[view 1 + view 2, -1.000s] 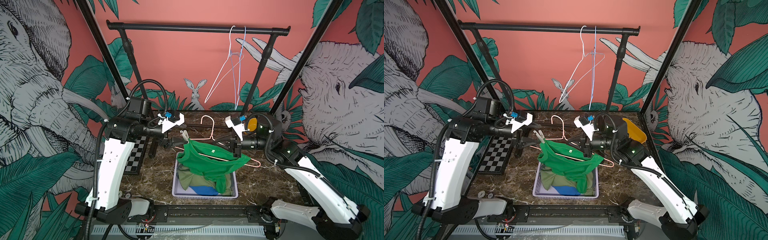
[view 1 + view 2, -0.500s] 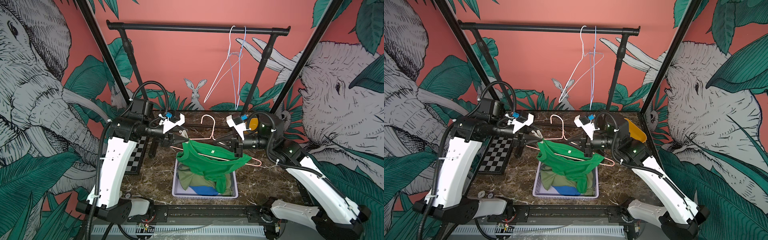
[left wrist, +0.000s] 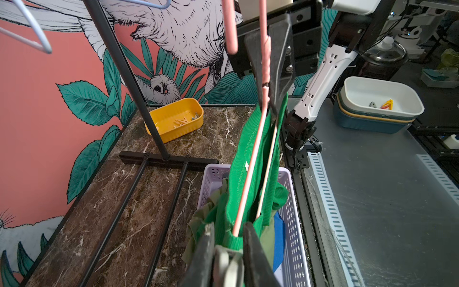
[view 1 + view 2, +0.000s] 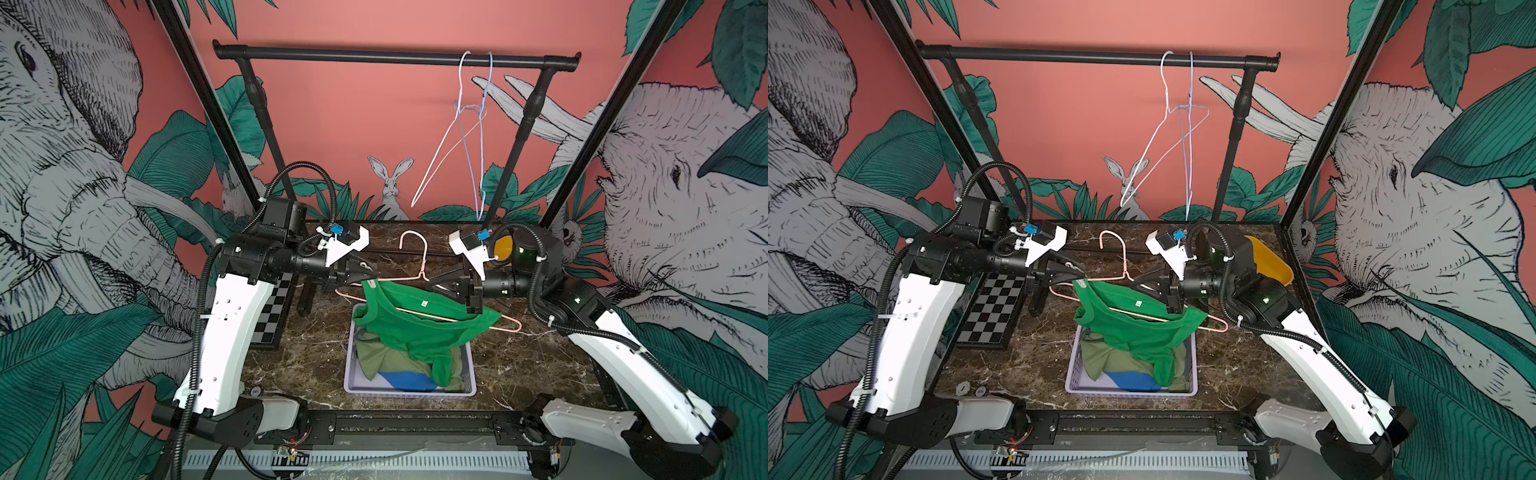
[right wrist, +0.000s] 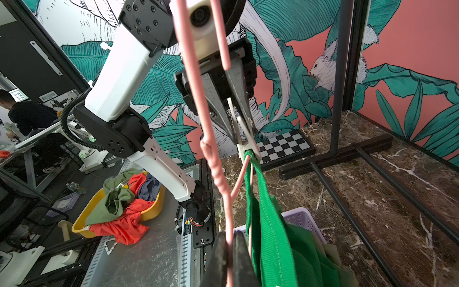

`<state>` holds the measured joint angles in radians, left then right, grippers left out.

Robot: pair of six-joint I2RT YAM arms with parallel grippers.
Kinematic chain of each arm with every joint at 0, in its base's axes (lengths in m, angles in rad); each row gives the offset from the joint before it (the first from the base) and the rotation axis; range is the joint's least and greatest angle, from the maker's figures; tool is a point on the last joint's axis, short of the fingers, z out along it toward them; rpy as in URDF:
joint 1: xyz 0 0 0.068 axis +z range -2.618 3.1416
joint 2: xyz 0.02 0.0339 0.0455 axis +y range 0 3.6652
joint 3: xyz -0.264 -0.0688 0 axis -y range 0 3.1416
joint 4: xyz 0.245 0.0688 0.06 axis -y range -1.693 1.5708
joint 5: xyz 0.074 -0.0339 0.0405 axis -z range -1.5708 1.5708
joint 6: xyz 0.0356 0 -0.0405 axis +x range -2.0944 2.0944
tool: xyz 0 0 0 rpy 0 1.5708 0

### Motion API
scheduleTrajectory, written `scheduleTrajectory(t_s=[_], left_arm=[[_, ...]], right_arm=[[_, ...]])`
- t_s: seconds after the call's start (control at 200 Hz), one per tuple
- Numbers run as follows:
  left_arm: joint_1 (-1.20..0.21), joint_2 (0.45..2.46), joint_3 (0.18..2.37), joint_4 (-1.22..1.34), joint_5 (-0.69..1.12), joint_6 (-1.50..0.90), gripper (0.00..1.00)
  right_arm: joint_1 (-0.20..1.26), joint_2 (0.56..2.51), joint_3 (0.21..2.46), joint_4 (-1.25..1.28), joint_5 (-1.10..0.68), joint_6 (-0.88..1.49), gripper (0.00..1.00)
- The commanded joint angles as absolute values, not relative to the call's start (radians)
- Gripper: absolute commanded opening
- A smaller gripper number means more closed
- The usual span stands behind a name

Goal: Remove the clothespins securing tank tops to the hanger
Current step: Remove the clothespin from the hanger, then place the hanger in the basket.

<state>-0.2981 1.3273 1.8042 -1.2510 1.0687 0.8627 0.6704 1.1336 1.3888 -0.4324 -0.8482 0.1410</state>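
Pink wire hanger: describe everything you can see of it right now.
The pink coated-wire hanger is held in the air, roughly upright, hook pointing up. It has an open hook, a twisted neck and thin shoulders. The right gripper is shut on its wire beside the neck. A bright green tank top drapes over it, one strap pinned to a shoulder by a pale clothespin, which the left gripper clamps. One shoulder tip juts out past the fabric.
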Motion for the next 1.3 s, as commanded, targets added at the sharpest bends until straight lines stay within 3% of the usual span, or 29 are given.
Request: scheduleTrajectory(t_s=[0.0,0.505,0.88,1.205,1.295], left_arm=[[-0.294,1.312,1.859,-1.278,1.08,0.866,0.0],[-0.294,1.301,2.08,-1.33,1.088,0.775,0.0],[-0.294,1.301,1.975,-1.198,1.122,0.658,0.0],[-0.294,1.31,1.812,-0.99,1.197,0.471,0.0],[-0.295,1.312,1.799,-0.976,1.186,0.461,0.0]], right_arm=[[0.656,1.142,1.426,-0.408,-0.85,0.114,0.0],[0.627,1.227,1.2,-0.222,-0.968,0.282,0.0],[0.635,1.352,0.999,-0.009,-0.931,0.423,0.0],[0.66,1.479,0.954,-0.06,-0.815,0.423,0.0],[0.66,1.475,0.962,-0.131,-0.746,0.386,0.2]])
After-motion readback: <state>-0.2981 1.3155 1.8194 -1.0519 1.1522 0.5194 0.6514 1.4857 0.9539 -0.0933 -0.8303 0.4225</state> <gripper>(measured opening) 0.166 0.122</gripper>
